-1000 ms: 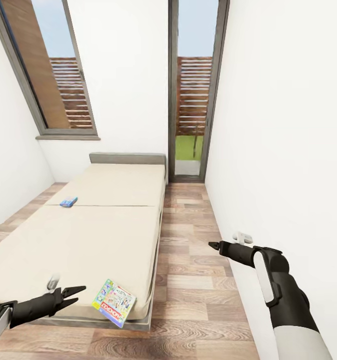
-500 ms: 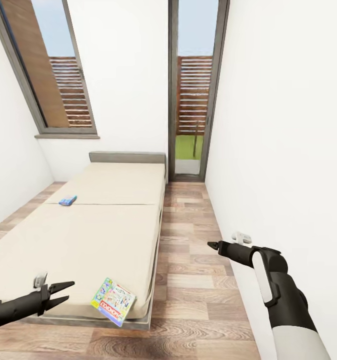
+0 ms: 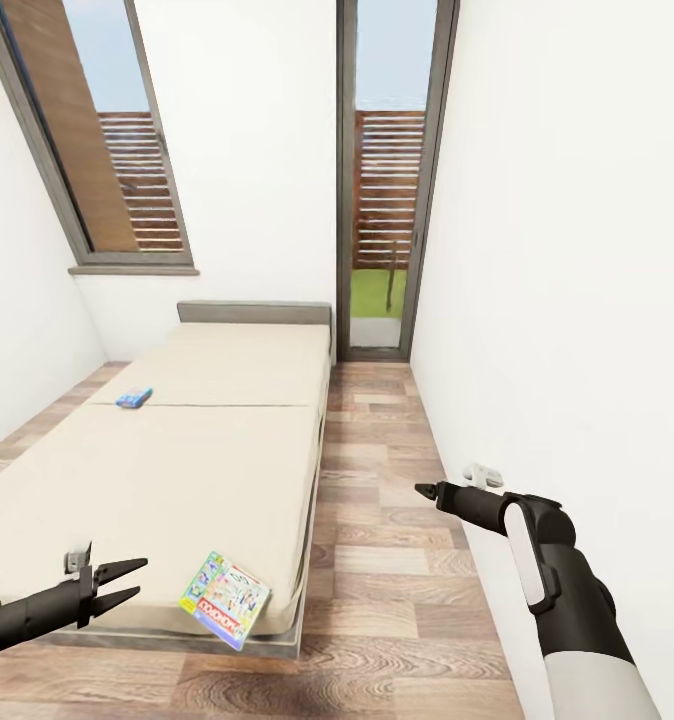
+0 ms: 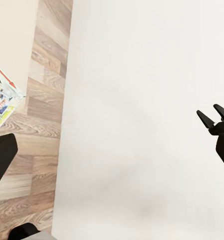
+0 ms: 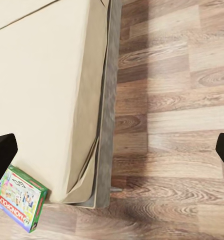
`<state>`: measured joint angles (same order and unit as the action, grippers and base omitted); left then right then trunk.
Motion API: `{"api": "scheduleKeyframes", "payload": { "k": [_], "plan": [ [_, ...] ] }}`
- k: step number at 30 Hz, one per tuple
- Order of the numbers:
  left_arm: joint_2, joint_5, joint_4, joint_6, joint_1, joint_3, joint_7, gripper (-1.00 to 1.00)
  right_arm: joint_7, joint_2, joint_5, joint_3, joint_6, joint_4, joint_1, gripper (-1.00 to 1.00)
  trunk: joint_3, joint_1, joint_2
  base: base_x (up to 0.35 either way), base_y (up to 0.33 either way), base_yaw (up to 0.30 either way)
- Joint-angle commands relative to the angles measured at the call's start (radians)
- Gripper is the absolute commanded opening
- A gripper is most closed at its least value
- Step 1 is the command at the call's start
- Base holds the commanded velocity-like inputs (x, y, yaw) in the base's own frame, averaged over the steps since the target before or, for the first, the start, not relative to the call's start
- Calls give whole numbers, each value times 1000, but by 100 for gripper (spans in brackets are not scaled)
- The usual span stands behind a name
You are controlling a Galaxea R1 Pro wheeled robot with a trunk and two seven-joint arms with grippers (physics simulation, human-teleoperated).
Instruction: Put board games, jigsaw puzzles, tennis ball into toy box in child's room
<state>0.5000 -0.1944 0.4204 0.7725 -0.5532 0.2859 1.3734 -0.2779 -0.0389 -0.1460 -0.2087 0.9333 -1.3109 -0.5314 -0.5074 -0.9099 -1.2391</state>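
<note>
A colourful Monopoly board game (image 3: 225, 600) lies on the near corner of the bed (image 3: 177, 470), overhanging its edge; it also shows as the game (image 5: 19, 205) and the game (image 4: 2, 97) in the wrist views. A small blue board game (image 3: 134, 397) rests far up the bed's left side. My left gripper (image 3: 137, 580) hovers open at the bed's near edge, left of the Monopoly box and apart from it. My right gripper (image 3: 424, 490) hangs over the floor by the right wall, its fingers wide apart and empty. The table and toy box are out of view.
A strip of wooden floor (image 3: 387, 560) runs between the bed and the white right wall (image 3: 577, 300) toward a glass door (image 3: 382, 200). A window (image 3: 117, 150) is above the headboard's left. A small white fitting (image 3: 485, 473) sits on my right gripper's wrist.
My left gripper has drawn back to the left, away from the Monopoly box. The view has shifted slightly. The right arm holds still.
</note>
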Motion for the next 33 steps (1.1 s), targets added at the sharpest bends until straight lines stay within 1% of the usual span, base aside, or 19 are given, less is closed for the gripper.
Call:
{"api": "scheduleKeyframes", "payload": {
  "k": [1,16,21,27,33],
  "plan": [
    [0,-1,0,10,-1,1,3,100,-3,-1,-2,-3,5,-1,-1,100,-4,-4,-8,0,0,0],
    [-2,-1,0,5,-1,1,-5,100,-1,-1,-1,-2,3,1,-1,100,-51,-61,-113,0,0,0],
    [-6,0,0,-4,-1,1,-23,100,-1,-1,-1,-2,3,1,-1,100,-67,-81,-148,0,0,0],
    [-10,-1,0,-7,-1,1,-58,100,-2,-1,-2,-3,2,1,-1,100,-86,-104,-190,0,0,0],
    [-13,-1,0,-7,-1,1,-68,100,-2,-1,-3,-3,2,1,-1,100,-105,-127,-232,0,0,0]
  ]
}}
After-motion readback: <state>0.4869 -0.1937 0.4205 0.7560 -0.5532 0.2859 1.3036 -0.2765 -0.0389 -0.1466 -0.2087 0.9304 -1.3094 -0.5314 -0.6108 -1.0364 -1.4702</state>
